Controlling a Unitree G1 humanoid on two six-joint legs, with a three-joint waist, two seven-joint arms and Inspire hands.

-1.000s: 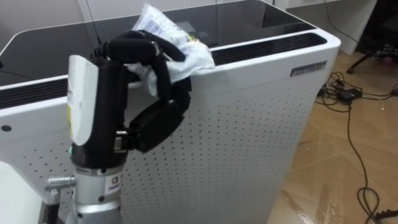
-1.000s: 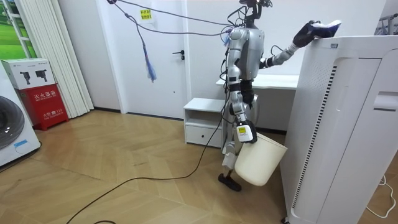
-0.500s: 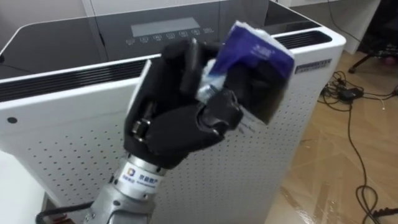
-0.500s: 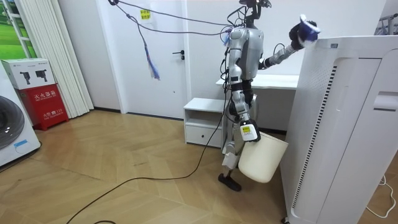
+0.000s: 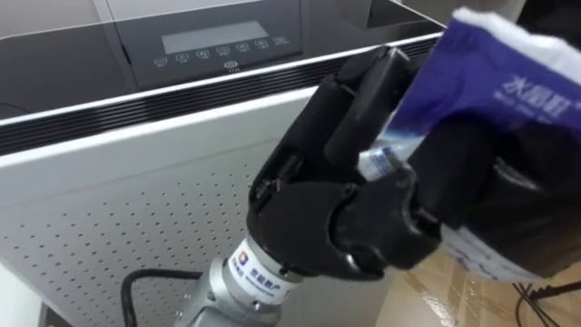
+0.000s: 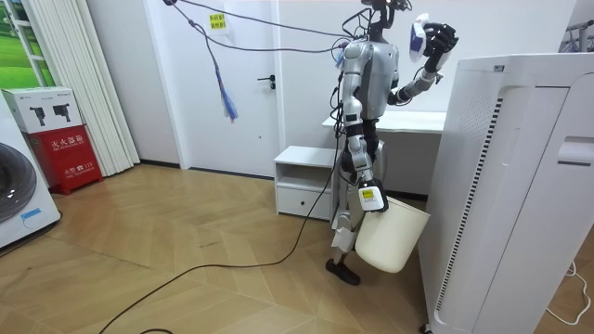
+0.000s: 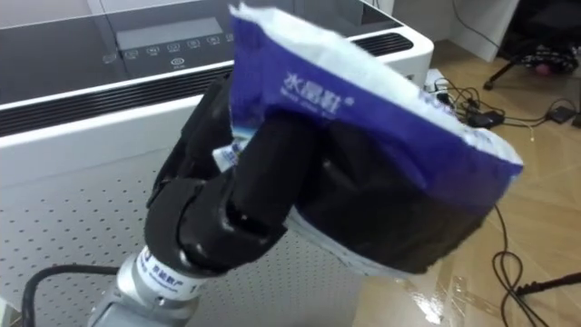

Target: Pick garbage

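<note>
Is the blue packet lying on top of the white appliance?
No, the left hand is curled round the blue packet, clear of the white appliance.

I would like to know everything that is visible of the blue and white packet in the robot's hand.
The packet is a crumpled soft wrapper, apparently thin plastic film, blue on its upper face with white print and white along its edges. I cannot tell whether anything is inside. The robot's left hand has its dark fingers curled round it and holds it in the air, close to the head camera, in front of the white appliance, which the packet does not touch.
</note>
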